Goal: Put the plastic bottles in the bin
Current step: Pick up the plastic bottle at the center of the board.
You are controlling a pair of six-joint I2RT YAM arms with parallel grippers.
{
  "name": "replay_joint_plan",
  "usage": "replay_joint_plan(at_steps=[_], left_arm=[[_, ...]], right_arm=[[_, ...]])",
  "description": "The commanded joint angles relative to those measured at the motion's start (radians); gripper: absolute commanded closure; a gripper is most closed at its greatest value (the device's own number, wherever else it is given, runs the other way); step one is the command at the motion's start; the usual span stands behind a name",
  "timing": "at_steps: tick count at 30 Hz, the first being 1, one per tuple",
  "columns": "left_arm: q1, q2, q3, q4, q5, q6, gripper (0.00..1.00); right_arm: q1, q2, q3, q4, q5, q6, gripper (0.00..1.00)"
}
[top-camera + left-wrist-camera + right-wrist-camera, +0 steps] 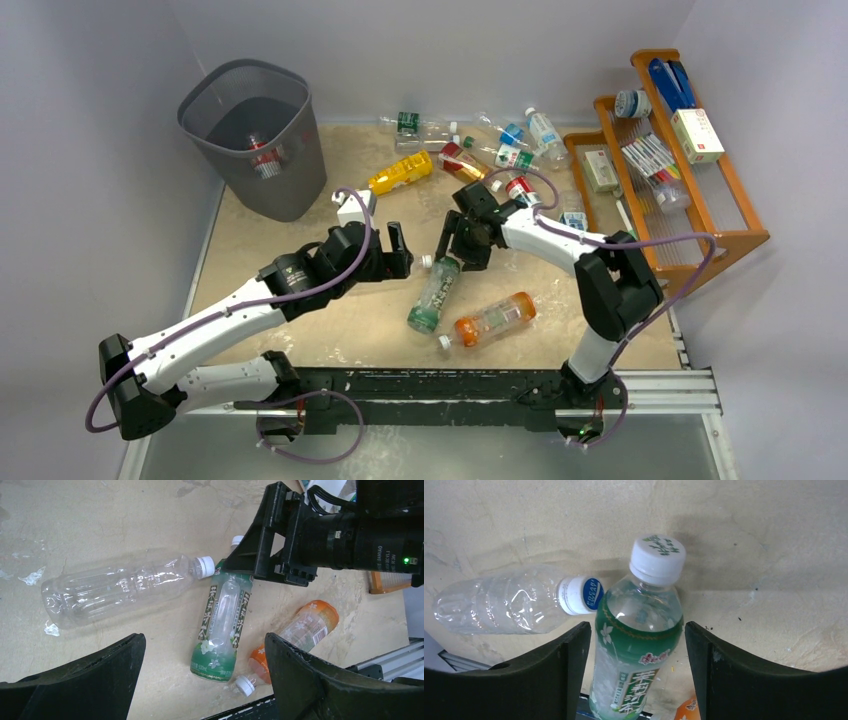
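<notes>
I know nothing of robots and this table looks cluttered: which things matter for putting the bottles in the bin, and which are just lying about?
Part of the job: bin, green-label bottle, orange bottle, yellow bottle, clear bottle, bottles by the far edge.

Just lying about: wooden rack, white box, pens.

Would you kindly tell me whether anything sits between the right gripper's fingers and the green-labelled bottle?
Nothing visible does. The right gripper straddles the green-labelled bottle at its shoulder. The clear bottle lies beside it, with its cap near one finger but outside the gap.
</notes>
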Motion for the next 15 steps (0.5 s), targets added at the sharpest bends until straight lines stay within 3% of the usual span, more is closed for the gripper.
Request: replay_joint_plan(at_steps=[1, 8, 15], left_arm=[[-0.012, -0.009, 0.038, 0.041, -0.014, -0.020, 0.11], [-0.016, -0.021, 0.045, 0.032, -0.021, -0.028, 0.11], [-0.018, -0.029, 0.042, 0.025, -0.017, -0.029, 0.11]], right_arm=[[0.026, 0.046, 0.088, -0.055, 0.004, -0.062, 0.29], [0.036, 0.101, 0.140, -0.099, 0.012, -0.077, 0.29], [0.036, 0.100, 0.142, -0.107, 0.009, -0.099, 0.60]])
